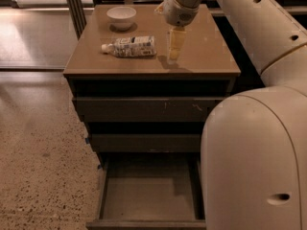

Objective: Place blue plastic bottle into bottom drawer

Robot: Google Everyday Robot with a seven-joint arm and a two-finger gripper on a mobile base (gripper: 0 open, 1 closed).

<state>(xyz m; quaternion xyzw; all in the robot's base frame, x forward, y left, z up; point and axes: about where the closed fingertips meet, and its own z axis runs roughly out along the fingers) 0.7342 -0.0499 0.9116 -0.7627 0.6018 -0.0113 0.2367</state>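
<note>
The blue plastic bottle (130, 47), clear with a white cap and a dark-printed white label, lies on its side on the cabinet top (206, 56), cap to the left. My gripper (175, 46) hangs just above the cabinet top, a short way right of the bottle and apart from it. Its pale fingers (176, 41) point down and hold nothing. The bottom drawer (149, 198) is pulled out below, with a flat grey interior and nothing in it. The two drawers above it are shut.
A white bowl (121, 17) stands at the back left of the cabinet top, behind the bottle. My arm and body (254, 143) fill the right side of the view and hide the drawer's right edge. Speckled floor (43, 166) lies to the left.
</note>
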